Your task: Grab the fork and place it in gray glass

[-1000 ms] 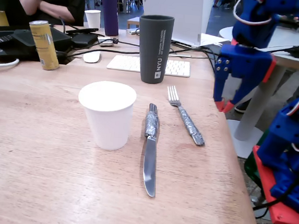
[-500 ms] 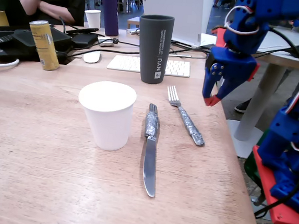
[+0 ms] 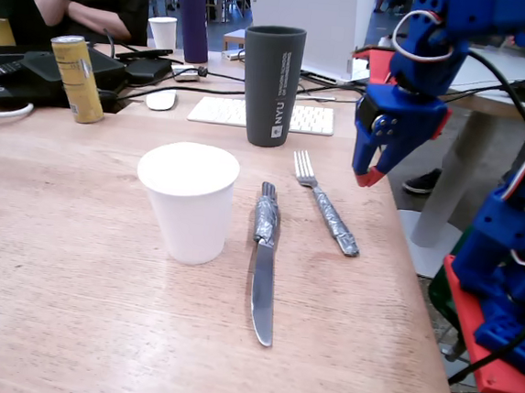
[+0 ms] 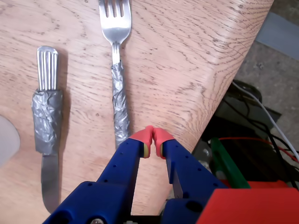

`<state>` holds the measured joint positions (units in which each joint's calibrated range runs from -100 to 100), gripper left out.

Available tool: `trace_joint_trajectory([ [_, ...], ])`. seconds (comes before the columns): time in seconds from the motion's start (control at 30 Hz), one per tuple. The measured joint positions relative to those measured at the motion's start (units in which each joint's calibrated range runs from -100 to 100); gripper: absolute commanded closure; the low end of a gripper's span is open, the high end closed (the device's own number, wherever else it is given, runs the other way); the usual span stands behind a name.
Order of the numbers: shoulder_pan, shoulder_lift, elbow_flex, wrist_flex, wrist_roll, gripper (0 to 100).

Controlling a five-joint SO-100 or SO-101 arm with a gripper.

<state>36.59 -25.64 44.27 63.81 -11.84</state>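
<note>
Fork (image 3: pixel 325 205) lies flat on the wooden table (image 3: pixel 71 281), tines toward the far side and its tape-wrapped handle angled toward the table's right edge in the fixed view. It sits just beside a longer table knife (image 3: pixel 262 261) with the same tape wrap, and a white paper cup (image 3: pixel 189 199) stands to the left of that knife. The gray glass (image 3: pixel 271 85), a tall dark tumbler with white "NYU" print, stands upright beyond the fork's tines, near but not touching them, in front of a white keyboard (image 3: pixel 262 115).

The blue gripper (image 3: pixel 367 176) hangs in the air above the table's right edge, to the right of the fork and clear of it. In the wrist view the gripper (image 4: pixel 151 138) points down just beyond the handle's end, and its red-tipped fingers (image 4: pixel 142 135) are pressed together with nothing between them.

The step in hand looks like the approach: nothing is grasped and the fork is untouched. The next move calls for spreading the jaws, shifting slightly toward the taped handle, and lowering so the fingers straddle it across its width. Because the fork lies low against the wood and close to the knife, the descent likely needs care to catch only the fork.
</note>
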Motion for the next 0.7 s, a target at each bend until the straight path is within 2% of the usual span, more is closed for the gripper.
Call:
trace_joint_trajectory([
  [0.7, -0.1, 0.0, 0.0, 0.0, 0.0, 100],
])
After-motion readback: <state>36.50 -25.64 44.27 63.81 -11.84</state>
